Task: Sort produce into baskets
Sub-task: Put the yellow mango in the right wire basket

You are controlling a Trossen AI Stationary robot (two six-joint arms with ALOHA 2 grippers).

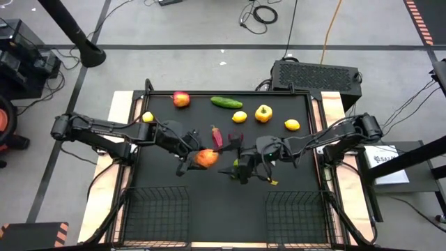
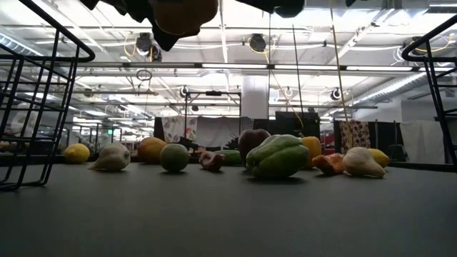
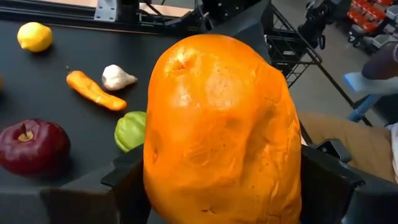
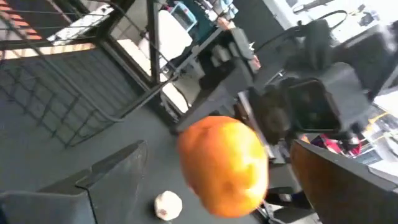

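Observation:
An orange pepper (image 1: 206, 158) hangs above the middle of the black table, with my left gripper (image 1: 195, 159) shut on it. My right gripper (image 1: 227, 160) stands open just to its right; in the right wrist view the pepper (image 4: 224, 165) shows between its spread fingers with a gap on either side. On the table lie a red apple (image 1: 181, 99), a cucumber (image 1: 226, 102), lemons (image 1: 239, 116), a yellow pepper (image 1: 263, 113), a red chili (image 1: 216, 135) and a green pepper (image 2: 277, 155). Two black wire baskets (image 1: 157, 209) (image 1: 296, 213) stand at the near edge. My left gripper pinches the orange pepper by its two opposite sides (image 3: 155, 186) between its two fingers (image 3: 124, 180). The fingers come from the table's left, slanting a little downward. The pepper sticks out past the fingertips and is lifted clear of the table.
A lime (image 2: 173, 157), garlic bulbs (image 2: 112, 157) and a carrot (image 3: 94, 91) lie on the table below the arms. A black grilled box (image 1: 317, 73) stands beyond the far right corner. A person's arm (image 3: 380, 62) shows past the table's edge.

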